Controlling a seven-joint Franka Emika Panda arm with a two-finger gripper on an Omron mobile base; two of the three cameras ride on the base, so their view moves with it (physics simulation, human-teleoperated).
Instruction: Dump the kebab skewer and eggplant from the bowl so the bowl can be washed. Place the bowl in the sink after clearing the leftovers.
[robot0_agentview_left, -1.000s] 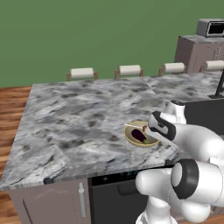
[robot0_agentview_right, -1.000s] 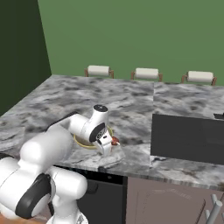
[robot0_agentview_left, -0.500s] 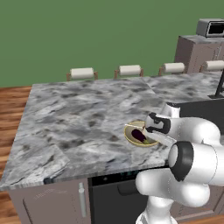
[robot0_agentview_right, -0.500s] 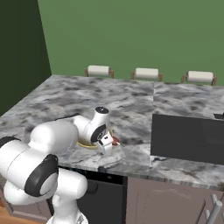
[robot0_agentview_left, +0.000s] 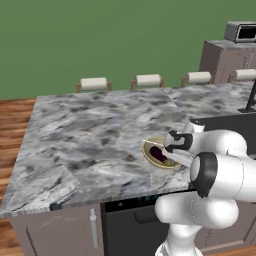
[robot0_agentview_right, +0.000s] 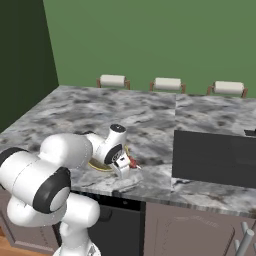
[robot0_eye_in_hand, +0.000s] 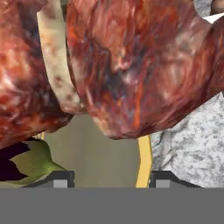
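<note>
Gripper (robot0_agentview_right: 123, 167) down low at bowl (robot0_agentview_left: 150, 156), near counter (robot0_agentview_left: 80, 140) front edge; jaws partly apart, grip or not: could not tell. Right before hand camera, kebab skewer (robot0_eye_in_hand: 131, 70), red-brown meat chunks on pale stick, over bowl's olive floor and yellow rim. Eggplant (robot0_agentview_left: 158, 153) dark inside bowl, green stem end showing. Farther right, black sink (robot0_agentview_right: 215, 157) set in counter. Beyond, three chair backs against green wall.

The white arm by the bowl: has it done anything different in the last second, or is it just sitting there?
It has folded down closer over the bowl, bringing the gripper low at the bowl's edge by the kebab skewer, and its jaws have begun to narrow. Whether they grip yet is unclear. The bowl has tipped and shifted slightly, with the eggplant inside it; the counter stayed put.
</note>
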